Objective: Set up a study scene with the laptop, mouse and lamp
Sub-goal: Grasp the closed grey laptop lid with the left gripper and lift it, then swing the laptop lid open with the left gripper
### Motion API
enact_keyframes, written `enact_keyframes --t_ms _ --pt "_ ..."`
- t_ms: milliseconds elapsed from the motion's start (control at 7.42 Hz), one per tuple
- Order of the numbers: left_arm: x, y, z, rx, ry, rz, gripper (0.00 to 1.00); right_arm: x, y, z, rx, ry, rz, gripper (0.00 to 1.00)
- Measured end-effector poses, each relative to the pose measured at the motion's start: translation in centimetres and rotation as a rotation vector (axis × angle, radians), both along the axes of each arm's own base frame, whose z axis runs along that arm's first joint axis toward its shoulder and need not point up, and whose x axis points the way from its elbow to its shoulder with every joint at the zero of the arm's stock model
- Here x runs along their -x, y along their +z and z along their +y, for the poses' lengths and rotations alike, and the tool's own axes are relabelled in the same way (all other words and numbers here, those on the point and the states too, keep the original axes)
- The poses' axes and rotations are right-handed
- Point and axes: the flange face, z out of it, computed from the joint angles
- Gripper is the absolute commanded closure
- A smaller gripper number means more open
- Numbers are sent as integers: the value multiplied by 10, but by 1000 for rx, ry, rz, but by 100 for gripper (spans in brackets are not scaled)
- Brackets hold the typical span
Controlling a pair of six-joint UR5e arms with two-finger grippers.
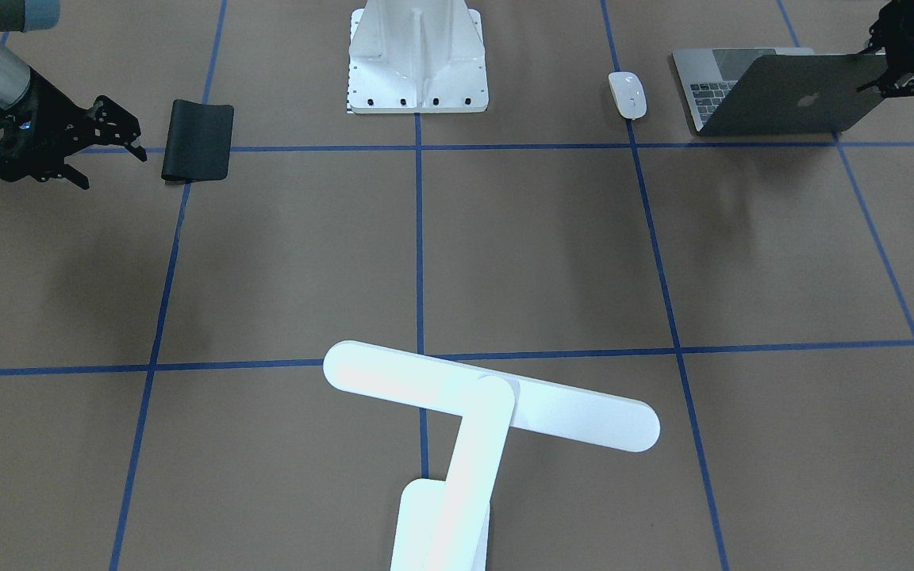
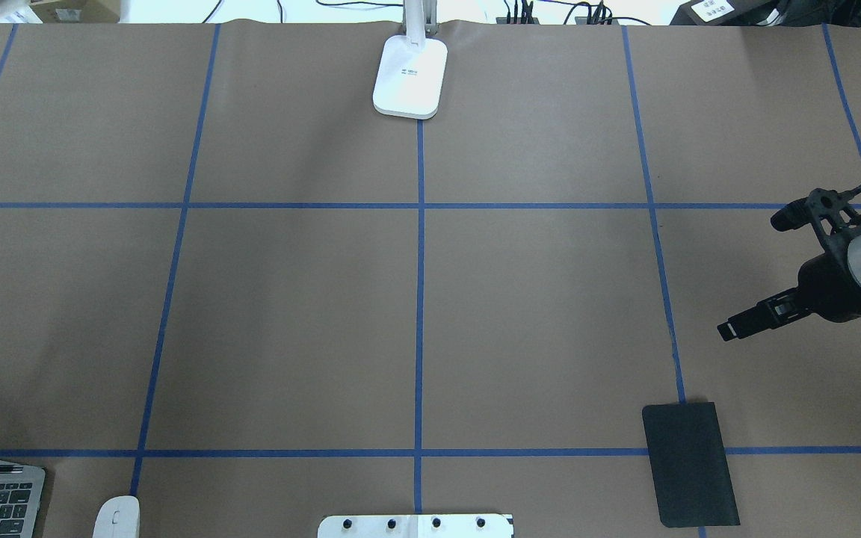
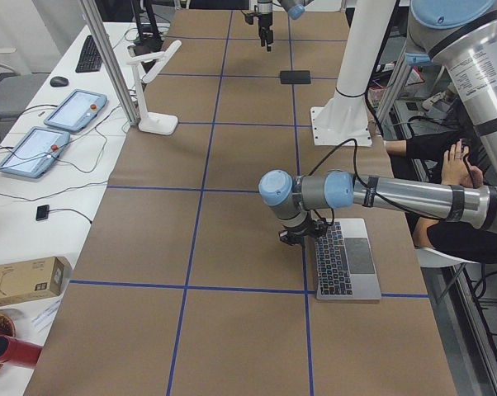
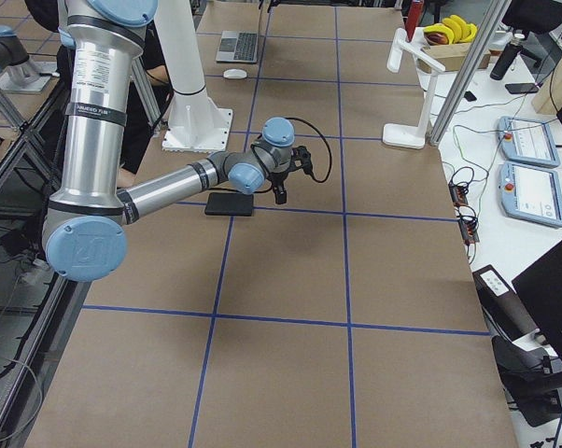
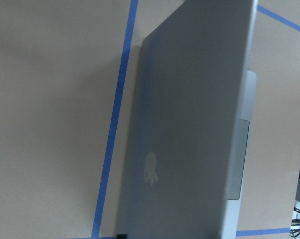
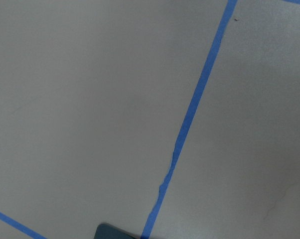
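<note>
The dark-grey laptop [image 1: 782, 99] stands part open near the robot's base on its left side, lid back and logo facing the front camera; its lid fills the left wrist view [image 5: 190, 124]. My left gripper [image 1: 893, 86] sits at the lid's top corner with its fingers half open and closing. The white mouse [image 1: 627, 95] lies beside the laptop. The white lamp [image 1: 489, 404] stands at the table's far edge, in the middle, and its base shows in the overhead view [image 2: 409, 78]. My right gripper [image 2: 752, 276] is open and empty, hovering beside the black mat [image 2: 690, 463].
The white ribbed pedestal [image 1: 417, 59] is bolted at the table's middle by the robot. Blue tape lines [image 2: 419, 299] divide the brown table into squares. Tablets [image 3: 54, 124] and a keyboard [image 3: 89, 54] lie on the side desk beyond the lamp.
</note>
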Motion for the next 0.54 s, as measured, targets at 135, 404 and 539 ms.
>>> enact_keyframes --t_ms 135,404,539 --pt "1 -3 0 -8 -2 2 88 0 0 0 0 0 0 2" --pt "4 -9 1 -20 -10 7 91 0 0 0 -1 -1 0 2" --pt "6 -10 3 -19 -12 7 92 1 0 0 -1 -2 -1 2"
